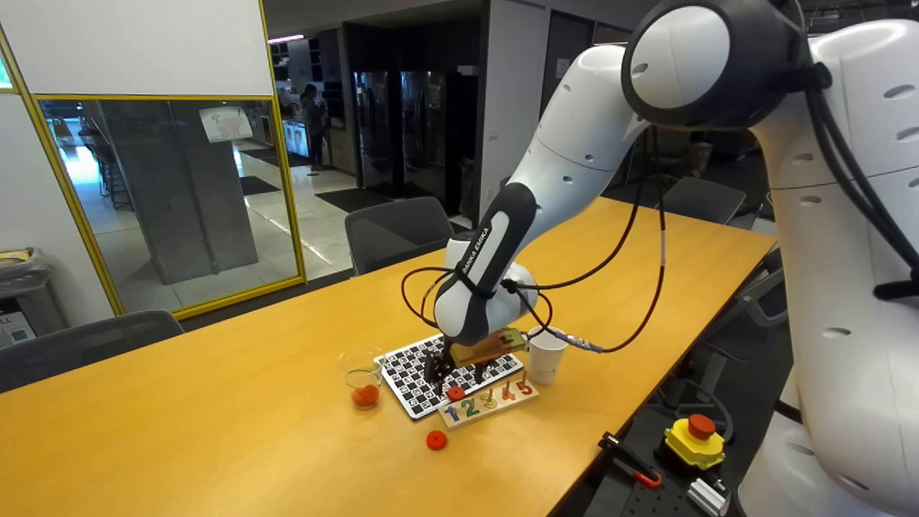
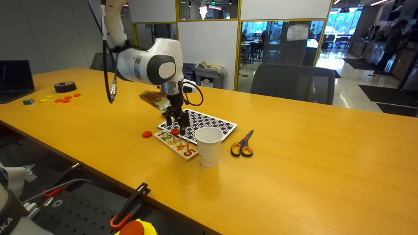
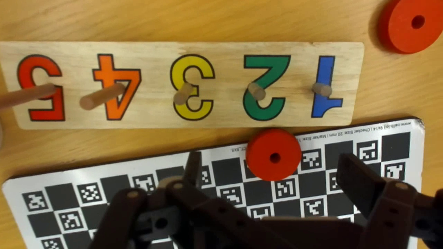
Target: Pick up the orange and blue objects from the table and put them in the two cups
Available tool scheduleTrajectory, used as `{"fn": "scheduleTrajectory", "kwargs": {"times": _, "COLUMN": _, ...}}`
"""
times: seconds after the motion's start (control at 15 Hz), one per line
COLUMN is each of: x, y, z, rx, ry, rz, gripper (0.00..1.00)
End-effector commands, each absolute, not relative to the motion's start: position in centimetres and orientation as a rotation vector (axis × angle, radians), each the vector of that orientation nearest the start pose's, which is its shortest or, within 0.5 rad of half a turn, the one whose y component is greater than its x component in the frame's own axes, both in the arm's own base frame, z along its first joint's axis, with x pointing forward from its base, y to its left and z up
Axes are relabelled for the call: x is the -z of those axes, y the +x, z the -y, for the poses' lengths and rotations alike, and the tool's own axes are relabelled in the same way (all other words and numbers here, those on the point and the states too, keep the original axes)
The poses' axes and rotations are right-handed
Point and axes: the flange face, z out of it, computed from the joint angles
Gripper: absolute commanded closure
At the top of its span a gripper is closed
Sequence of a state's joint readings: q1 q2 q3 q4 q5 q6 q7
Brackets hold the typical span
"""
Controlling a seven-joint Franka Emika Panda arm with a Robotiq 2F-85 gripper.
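Observation:
A red-orange disc with a centre hole (image 3: 259,155) lies on the edge of the checkerboard, close beside the wooden peg board; it shows in both exterior views (image 1: 456,393) (image 2: 175,132). My gripper (image 3: 269,156) is open and empty, just above the checkerboard, with its fingers on either side of this disc and apart from it. A second red-orange disc (image 3: 401,31) lies on the bare table past the number 1 end (image 1: 436,440). A clear cup (image 1: 361,378) holds orange pieces (image 1: 365,396). A white paper cup (image 1: 546,359) stands upright (image 2: 209,148). No loose blue object shows.
The peg board (image 3: 221,117) has upright pegs and painted numbers. The checkerboard (image 3: 114,176) lies under the gripper. Scissors (image 2: 242,146) lie beside the white cup. Orange discs (image 2: 66,101), yellow discs (image 2: 43,101), a green block (image 2: 28,101), tape (image 2: 65,86) and a laptop (image 2: 16,80) are farther off.

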State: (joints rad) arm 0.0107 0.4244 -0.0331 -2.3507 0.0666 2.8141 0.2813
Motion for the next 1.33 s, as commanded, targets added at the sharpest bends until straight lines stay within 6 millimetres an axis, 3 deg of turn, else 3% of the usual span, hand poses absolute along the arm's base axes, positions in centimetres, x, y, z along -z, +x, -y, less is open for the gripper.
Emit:
{"fn": "scheduleTrajectory", "kwargs": {"times": 0.0, "x": -15.50, "y": 51.50, "z": 1.86, "rx": 0.111, "ry": -3.034, "rz": -0.538, "gripper": 0.00}}
{"fn": "scheduleTrajectory", "kwargs": {"times": 0.67, "x": -14.81, "y": 51.42, "z": 1.38, "rx": 0.092, "ry": -3.029, "rz": -0.477, "gripper": 0.00}}
{"fn": "scheduleTrajectory", "kwargs": {"times": 0.73, "x": -14.85, "y": 51.43, "z": 1.38, "rx": 0.095, "ry": -3.028, "rz": -0.477, "gripper": 0.25}}
{"fn": "scheduleTrajectory", "kwargs": {"times": 0.87, "x": -15.03, "y": 51.40, "z": 1.43, "rx": 0.099, "ry": -3.032, "rz": -0.480, "gripper": 0.32}}
{"fn": "scheduleTrajectory", "kwargs": {"times": 1.27, "x": -15.75, "y": 51.46, "z": 1.84, "rx": 0.101, "ry": -3.046, "rz": -0.500, "gripper": 0.77}}
